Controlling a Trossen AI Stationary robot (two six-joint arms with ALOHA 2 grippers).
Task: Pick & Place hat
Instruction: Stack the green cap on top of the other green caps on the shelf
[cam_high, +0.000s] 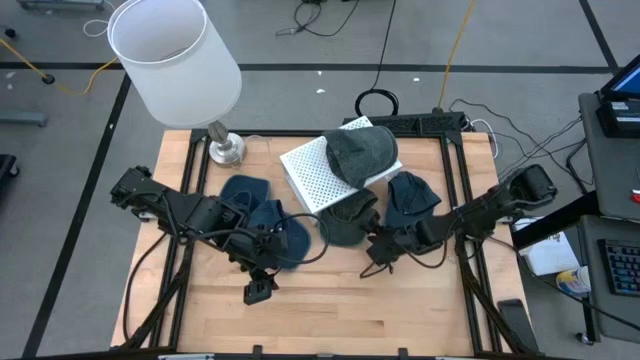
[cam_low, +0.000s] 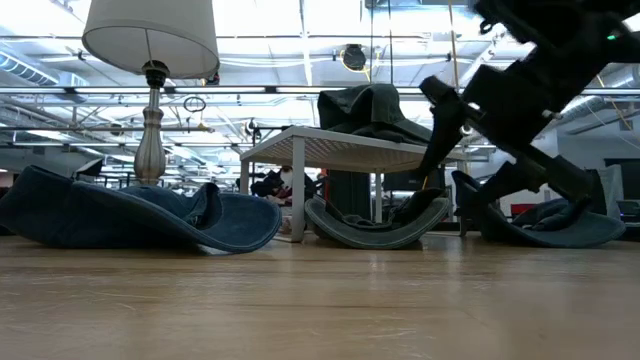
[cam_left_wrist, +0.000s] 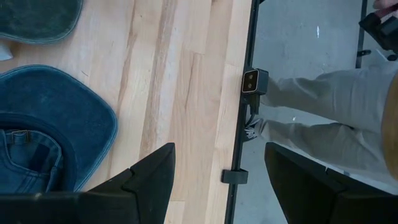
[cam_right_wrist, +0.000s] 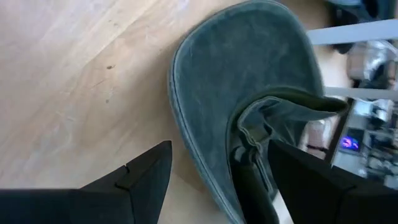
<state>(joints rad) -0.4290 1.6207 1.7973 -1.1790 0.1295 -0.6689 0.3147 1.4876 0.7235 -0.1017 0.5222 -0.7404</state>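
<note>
A dark grey-green hat (cam_high: 345, 222) lies on the table by the white perforated stand (cam_high: 305, 170), brim on the wood; it also shows in the right wrist view (cam_right_wrist: 249, 68) and the low view (cam_low: 370, 232). My right gripper (cam_high: 372, 258) is open at the hat's near edge; its fingers (cam_right_wrist: 143, 171) stand on either side of the crown's folded rim (cam_right_wrist: 252, 134). A second grey-green hat (cam_high: 362, 152) rests on top of the stand. My left gripper (cam_high: 260, 288) is open and empty above bare wood, near two blue hats (cam_high: 262, 218). My right gripper stands open at the dark grey-green hat's crown rim (cam_right_wrist: 249, 155), slanting down from the table's right. I cannot tell whether a finger touches the hat. The hat lies on the table.
A table lamp (cam_high: 225, 148) with a white shade stands at the far left. Another blue hat (cam_high: 410, 195) lies right of the stand. A person's trouser leg (cam_left_wrist: 323, 112) shows beyond the table's edge rail (cam_left_wrist: 245, 56). Bare wood stretches along the near side (cam_high: 330, 310).
</note>
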